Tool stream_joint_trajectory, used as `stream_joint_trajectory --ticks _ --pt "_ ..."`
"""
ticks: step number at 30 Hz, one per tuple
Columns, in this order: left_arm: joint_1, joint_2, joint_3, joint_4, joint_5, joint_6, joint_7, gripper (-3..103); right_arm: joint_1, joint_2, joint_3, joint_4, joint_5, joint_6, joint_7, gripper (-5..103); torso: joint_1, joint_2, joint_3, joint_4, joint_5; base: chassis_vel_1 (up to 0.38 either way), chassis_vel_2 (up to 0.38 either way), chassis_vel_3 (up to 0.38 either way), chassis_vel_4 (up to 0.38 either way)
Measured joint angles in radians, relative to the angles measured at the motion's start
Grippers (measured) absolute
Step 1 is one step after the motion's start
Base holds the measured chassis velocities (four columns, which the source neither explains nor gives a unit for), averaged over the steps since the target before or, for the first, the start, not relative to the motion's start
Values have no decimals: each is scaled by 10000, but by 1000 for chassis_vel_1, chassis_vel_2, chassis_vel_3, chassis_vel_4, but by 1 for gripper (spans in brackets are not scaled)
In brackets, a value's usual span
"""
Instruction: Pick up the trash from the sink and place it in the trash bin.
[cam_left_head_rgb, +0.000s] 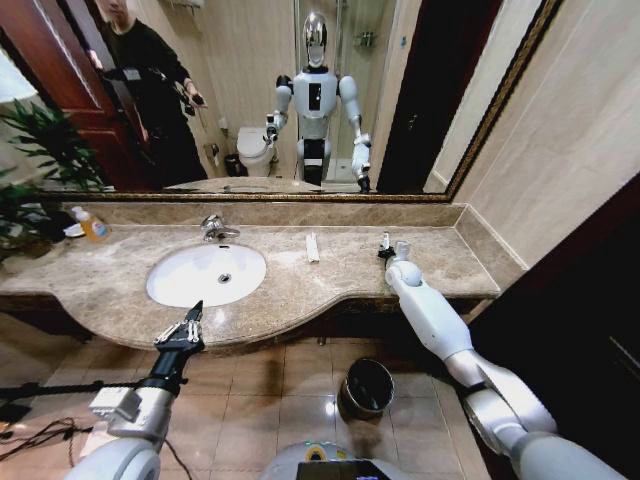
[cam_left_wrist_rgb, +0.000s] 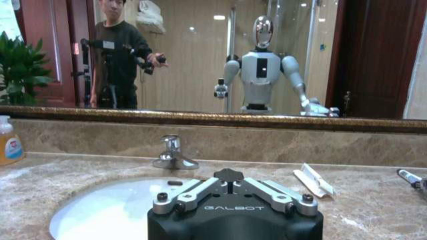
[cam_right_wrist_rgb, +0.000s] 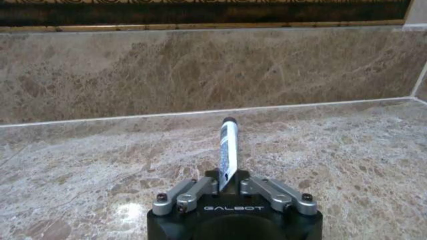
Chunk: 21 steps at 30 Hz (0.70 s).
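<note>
My right gripper (cam_left_head_rgb: 385, 247) is over the countertop to the right of the sink (cam_left_head_rgb: 205, 275), near the back wall. It is shut on a small white tube with a dark cap (cam_right_wrist_rgb: 228, 145), which sticks out past the right gripper (cam_right_wrist_rgb: 228, 181) at a slant above the marble. A flat white packet (cam_left_head_rgb: 312, 247) lies on the counter between sink and right gripper, and appears as the packet (cam_left_wrist_rgb: 313, 179) in the left wrist view. My left gripper (cam_left_head_rgb: 194, 318) hangs shut at the counter's front edge before the basin (cam_left_wrist_rgb: 100, 210). The dark round trash bin (cam_left_head_rgb: 367, 388) stands on the floor below the counter.
A chrome faucet (cam_left_head_rgb: 215, 228) rises behind the basin. A yellow-orange bottle (cam_left_head_rgb: 93, 226) and a plant (cam_left_head_rgb: 35, 150) stand at the counter's far left. The mirror and marble backsplash (cam_right_wrist_rgb: 200, 75) close off the back; a wall bounds the right end.
</note>
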Motion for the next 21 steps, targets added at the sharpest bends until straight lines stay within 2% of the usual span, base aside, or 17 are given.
stream_joint_trajectory --ticks 1,4,12,21 --pt "0 0 0 0 0 0 0 0 0 0 0 0 0 0 0 17 0 0 0 0 0 0 0 0 0" --pt "0 0 0 0 0 0 0 0 -141 -42 33 189 -45 97 -19 2 0 0 1 0 2 0 0 0 0" --pt "0 0 0 0 0 0 0 0 -536 -279 130 891 -218 314 -127 0 1 0 1 0 1 0 0 0 0" --pt "0 0 0 -1 0 0 0 0 -2053 -1064 708 3256 -212 500 -285 0 1 0 1 0 0 0 0 0 0"
